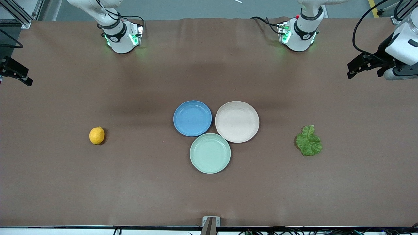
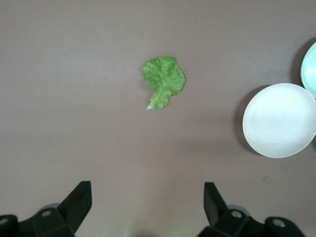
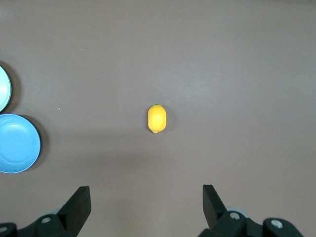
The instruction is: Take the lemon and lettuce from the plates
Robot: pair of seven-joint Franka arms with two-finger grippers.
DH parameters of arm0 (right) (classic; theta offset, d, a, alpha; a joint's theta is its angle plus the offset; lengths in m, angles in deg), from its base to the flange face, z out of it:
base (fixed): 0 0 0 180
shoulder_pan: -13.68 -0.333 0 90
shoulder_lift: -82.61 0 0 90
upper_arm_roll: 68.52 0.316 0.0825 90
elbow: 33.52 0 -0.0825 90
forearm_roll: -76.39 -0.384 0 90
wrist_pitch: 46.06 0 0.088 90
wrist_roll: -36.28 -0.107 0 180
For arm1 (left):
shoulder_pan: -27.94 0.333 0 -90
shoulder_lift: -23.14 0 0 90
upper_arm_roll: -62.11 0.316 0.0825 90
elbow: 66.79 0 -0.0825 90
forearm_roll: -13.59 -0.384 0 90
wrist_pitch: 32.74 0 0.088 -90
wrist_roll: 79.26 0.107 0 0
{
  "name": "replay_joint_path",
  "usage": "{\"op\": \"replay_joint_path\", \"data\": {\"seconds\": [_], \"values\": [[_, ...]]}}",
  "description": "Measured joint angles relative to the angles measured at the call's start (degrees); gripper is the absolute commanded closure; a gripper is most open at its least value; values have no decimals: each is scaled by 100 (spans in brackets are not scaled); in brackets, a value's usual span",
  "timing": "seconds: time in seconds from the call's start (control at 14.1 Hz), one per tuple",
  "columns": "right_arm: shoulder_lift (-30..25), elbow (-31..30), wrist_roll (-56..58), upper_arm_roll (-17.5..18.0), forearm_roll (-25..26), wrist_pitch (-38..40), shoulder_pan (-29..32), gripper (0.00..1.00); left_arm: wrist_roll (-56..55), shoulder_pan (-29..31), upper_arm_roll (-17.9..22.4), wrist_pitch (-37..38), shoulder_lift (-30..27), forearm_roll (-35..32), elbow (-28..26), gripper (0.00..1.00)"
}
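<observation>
Brown table (image 1: pixel 130 182) carries three touching plates at centre, lemon (image 1: pixel 97 135) lies bare toward right arm's end under wide-spread right gripper (image 3: pixel 146 207), lettuce (image 1: pixel 308 141) toward left arm's end under wide-spread left gripper (image 2: pixel 148 205).

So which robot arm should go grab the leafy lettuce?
The left arm. The lettuce lies on the table toward its end, and the open left gripper hangs right over that spot. The right gripper is over the lemon instead.

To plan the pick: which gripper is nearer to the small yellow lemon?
Right. The right gripper hangs open above the small yellow lemon; the left gripper hangs over the table's other end.
</observation>
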State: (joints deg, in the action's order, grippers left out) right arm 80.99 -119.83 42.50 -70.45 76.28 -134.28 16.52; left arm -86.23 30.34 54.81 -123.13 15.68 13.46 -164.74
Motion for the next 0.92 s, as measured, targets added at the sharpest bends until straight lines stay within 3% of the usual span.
{"op": "replay_joint_path", "data": {"seconds": [0.92], "values": [[0,0,0,-1,0,0,0,0,-7,-2,-125,-37,9,0,43,0]]}}
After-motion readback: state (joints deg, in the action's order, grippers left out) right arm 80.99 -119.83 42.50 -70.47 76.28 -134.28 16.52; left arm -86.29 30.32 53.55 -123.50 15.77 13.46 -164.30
